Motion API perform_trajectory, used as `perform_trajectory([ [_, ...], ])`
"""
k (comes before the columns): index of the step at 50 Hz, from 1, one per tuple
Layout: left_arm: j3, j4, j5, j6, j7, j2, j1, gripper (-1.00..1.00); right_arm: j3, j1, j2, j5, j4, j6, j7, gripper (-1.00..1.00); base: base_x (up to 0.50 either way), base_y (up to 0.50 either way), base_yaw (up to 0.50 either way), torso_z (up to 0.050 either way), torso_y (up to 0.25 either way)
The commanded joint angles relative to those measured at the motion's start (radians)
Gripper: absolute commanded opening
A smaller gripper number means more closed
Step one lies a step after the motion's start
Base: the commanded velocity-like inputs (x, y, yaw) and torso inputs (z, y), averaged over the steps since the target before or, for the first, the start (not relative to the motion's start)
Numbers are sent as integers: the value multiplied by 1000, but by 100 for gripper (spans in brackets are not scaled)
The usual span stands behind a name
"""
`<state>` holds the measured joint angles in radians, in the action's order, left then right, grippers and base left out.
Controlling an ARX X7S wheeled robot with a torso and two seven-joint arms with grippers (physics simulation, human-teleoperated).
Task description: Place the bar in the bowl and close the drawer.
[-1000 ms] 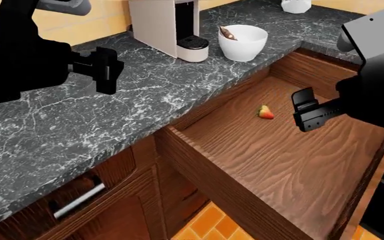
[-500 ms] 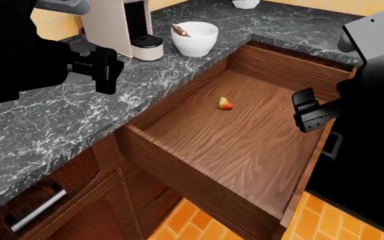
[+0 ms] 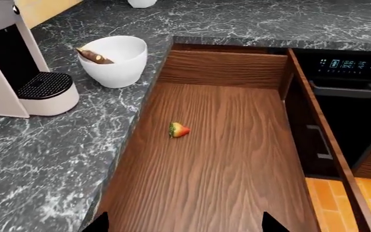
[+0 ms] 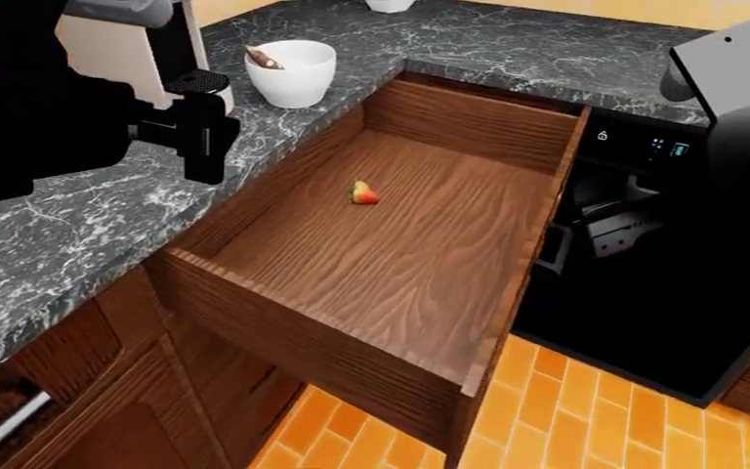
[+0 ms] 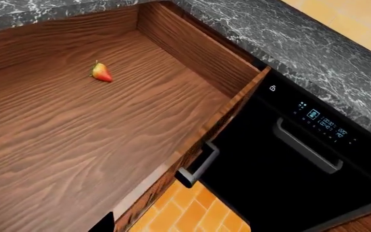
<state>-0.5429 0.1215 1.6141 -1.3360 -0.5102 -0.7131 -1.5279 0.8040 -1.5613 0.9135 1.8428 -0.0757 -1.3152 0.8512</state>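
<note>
1 strawberry (image 4: 364,193) on the open drawer (image 4: 389,244) floor, bar (image 4: 266,60) in bowl (image 4: 293,78), both hands empty.

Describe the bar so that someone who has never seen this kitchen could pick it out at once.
Start at the dark marble counter and find the white coffee machine on it. Right beside the machine stands a round white bowl, next to the back corner of the open wooden drawer. The bar is the thin brown speckled stick leaning inside that bowl, unlike the small red strawberry lying on the drawer floor.
</note>
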Motion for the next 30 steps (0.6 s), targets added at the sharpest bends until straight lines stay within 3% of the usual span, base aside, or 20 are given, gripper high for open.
perform_trajectory([
  [1, -4, -1, 7, 3, -3, -6, -2, 100, 10, -2, -2, 6, 13, 9, 25, 100, 0, 0, 0, 0, 0],
  [6, -8, 2, 5, 6, -2, -5, -3, 100, 23, -10, -4, 2, 28, 8, 60, 100, 4, 2, 0, 0, 0],
  [22, -15, -1, 14, 11, -7, -7, -7, 100, 35, -19, 1, 11, 26, 1, 66, 100, 535, 21, 0, 0, 0],
  [30, -16, -4, 28, 10, -17, -10, -11, 100, 36, -29, 6, 74, 56, 21, 118, 100, 34, 11, 0, 0, 0],
])
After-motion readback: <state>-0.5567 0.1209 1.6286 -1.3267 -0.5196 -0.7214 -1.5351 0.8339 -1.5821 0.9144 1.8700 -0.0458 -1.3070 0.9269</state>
